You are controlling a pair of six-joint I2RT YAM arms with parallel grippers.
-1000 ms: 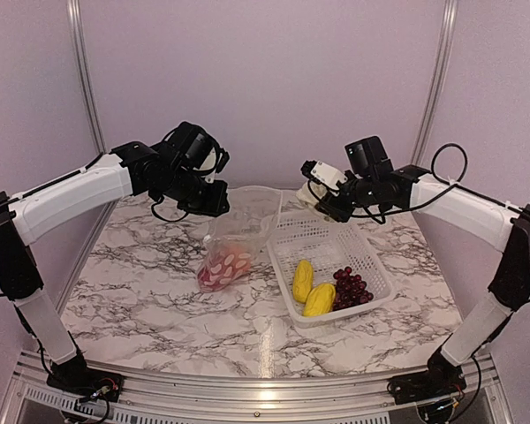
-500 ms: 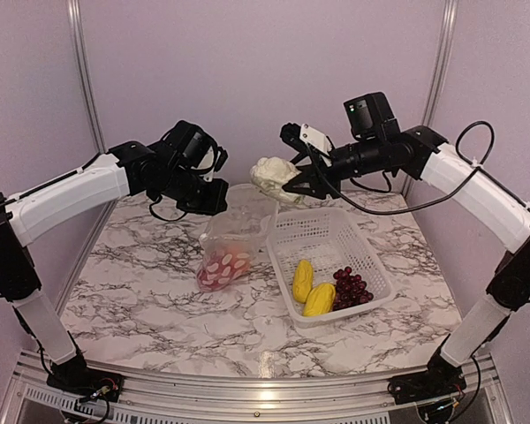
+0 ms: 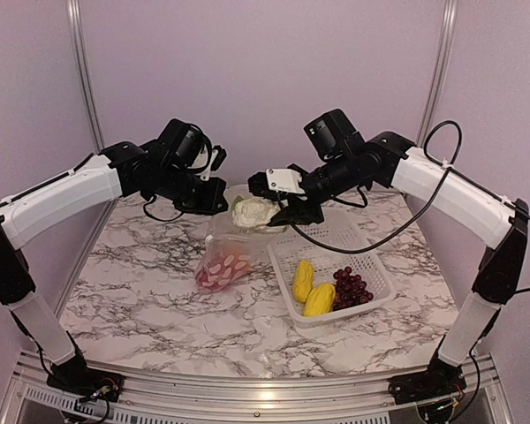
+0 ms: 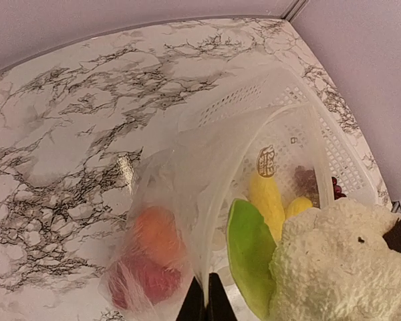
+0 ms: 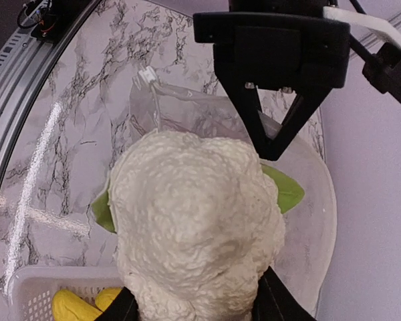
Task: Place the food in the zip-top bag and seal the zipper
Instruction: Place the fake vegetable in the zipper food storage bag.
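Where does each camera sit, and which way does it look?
Top external: fixed above and behind the arms, looking down at the table; both arms, left hand and right hand show.
Left wrist: on the left arm, looking down past its fingertips pinching the zip-top bag.
Right wrist: on the right arm, looking down between its fingers over the held cauliflower, toward the left hand.
All three views share the cauliflower and zip-top bag.

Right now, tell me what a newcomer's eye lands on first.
The white cauliflower, held mid-air by the right hand at the mouth of the zip-top bag. The left hand pinches that bag's edge up, reddish pieces inside; yellow pieces and grapes lie in the white basket beside it.
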